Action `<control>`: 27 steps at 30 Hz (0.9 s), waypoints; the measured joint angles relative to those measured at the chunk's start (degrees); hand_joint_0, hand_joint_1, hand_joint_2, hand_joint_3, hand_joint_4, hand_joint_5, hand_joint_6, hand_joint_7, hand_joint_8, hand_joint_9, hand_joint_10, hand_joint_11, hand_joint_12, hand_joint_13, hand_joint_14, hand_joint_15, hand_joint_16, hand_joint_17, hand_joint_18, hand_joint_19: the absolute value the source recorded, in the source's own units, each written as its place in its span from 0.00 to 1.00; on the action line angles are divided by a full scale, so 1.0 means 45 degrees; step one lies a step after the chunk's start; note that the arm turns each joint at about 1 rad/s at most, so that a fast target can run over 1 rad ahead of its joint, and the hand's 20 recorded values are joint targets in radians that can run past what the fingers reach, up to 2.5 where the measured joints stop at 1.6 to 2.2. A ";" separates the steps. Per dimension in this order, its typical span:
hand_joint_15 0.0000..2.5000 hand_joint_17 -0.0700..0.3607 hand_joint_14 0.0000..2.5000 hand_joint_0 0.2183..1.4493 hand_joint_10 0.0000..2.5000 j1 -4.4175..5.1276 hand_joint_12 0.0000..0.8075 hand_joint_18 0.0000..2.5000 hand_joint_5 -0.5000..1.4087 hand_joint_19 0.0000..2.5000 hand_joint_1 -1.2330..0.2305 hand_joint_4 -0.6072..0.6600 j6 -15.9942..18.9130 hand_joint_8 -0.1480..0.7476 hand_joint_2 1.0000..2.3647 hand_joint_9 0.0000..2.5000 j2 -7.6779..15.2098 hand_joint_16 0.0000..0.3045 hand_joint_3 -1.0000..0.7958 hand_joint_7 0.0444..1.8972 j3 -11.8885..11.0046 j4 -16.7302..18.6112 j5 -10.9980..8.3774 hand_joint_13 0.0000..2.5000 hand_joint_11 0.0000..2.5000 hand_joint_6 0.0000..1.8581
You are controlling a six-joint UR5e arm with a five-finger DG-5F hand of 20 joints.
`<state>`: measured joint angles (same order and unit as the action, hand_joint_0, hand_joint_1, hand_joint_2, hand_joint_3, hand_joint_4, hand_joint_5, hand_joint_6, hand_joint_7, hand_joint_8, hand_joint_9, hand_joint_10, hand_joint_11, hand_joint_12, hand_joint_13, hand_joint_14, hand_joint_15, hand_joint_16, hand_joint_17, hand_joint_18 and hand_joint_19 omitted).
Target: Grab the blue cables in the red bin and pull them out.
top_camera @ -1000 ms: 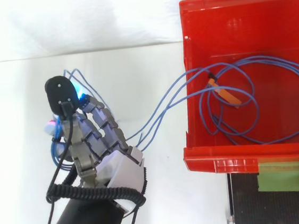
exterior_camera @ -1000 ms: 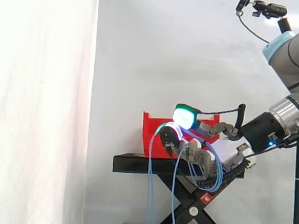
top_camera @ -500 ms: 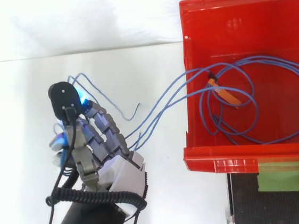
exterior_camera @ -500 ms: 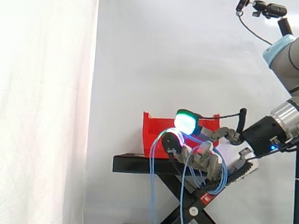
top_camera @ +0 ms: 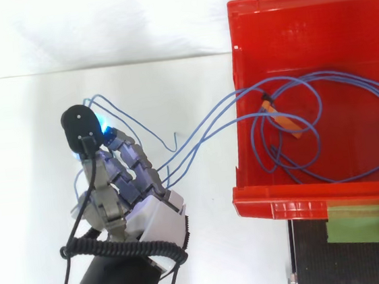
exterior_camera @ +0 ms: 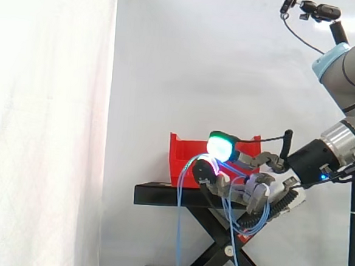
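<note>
Blue cables (top_camera: 264, 82) partly inside red bin (top_camera: 256, 196).

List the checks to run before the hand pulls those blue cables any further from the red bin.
1. Hold: the hand has its fingers curled round the blue cables, outside the red bin. Ok.
2. Cables out of the bin: several loops lie inside it. Not ok.
3. Snag risk: an orange piece sits on the loops close to the wall the strands cross. Cannot tell whether it will catch.
4. Bin seating: in the side view it sits level on the black stand. Ok.
5. Slack: strands hang down in front of the stand's legs. Cannot tell whether they are free.
</note>
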<state>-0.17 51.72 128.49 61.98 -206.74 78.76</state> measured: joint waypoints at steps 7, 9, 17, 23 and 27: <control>0.56 0.36 0.68 0.58 0.01 -0.0055 0.37 0.54 0.76 0.66 0.23 0.63 -0.0993 0.50 0.00 0.48 -0.0002 0.13 0.00 0.44 -0.0084 0.0950 0.0001 0.52 0.39 0.21; 0.55 0.36 0.72 0.58 0.01 -0.0097 0.37 0.54 0.76 0.66 0.23 0.63 -0.1614 0.50 0.00 0.48 -0.0006 0.13 0.00 0.44 -0.0094 0.1484 0.0016 0.52 0.39 0.21; 0.50 0.36 0.86 0.58 0.01 -0.0257 0.36 0.56 0.76 0.69 0.23 0.63 -0.4327 0.50 0.00 0.48 -0.0012 0.12 0.00 0.44 -0.0100 0.3578 0.0248 0.49 0.40 0.20; 0.48 0.35 1.00 0.58 0.01 -0.0393 0.37 0.60 0.76 0.78 0.23 0.63 -0.6373 0.50 0.00 0.49 -0.0007 0.12 0.00 0.45 -0.0101 0.4985 0.1104 0.47 0.40 0.20; 0.47 0.35 1.00 0.58 0.01 -0.0446 0.36 0.60 0.76 0.78 0.23 0.63 -0.7570 0.50 0.00 0.49 -0.0005 0.12 0.00 0.45 -0.0101 0.5442 0.1443 0.47 0.41 0.20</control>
<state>-2.18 17.65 128.47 61.53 -182.25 85.25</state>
